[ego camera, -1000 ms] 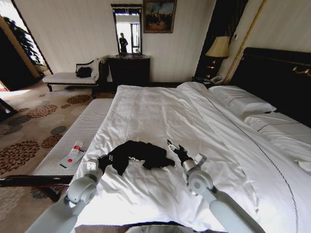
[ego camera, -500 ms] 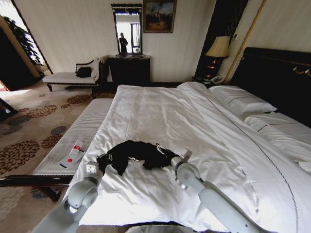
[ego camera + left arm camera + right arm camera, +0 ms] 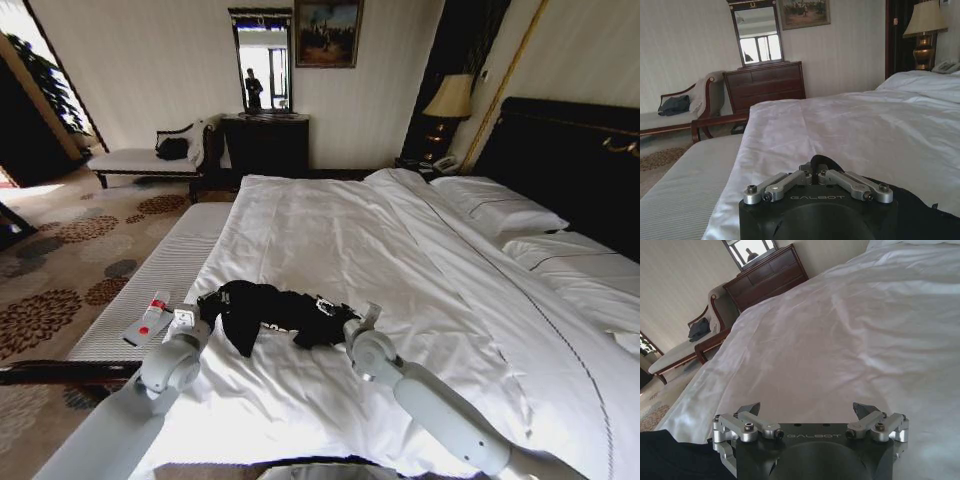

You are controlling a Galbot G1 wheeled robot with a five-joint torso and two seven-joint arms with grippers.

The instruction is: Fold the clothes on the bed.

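- The black T-shirt (image 3: 270, 312) is seen crumpled in a loose heap on the white duvet of the bed (image 3: 400, 260), near the foot edge and well apart from the pillows (image 3: 495, 210).
- The left tool (image 3: 205, 305) is placed at the end of the T-shirt nearest the cushioned bench (image 3: 165, 270); in the left wrist view its fingers (image 3: 805, 176) are drawn together, clenched on a fold of black fabric.
- The right tool (image 3: 352, 318) is set at the opposite end of the T-shirt; in the right wrist view its fingertips (image 3: 751, 409) are spread apart, released, with white duvet between them.
- A small white-and-red tube (image 3: 157, 303) lies on the bench, beside the bed.
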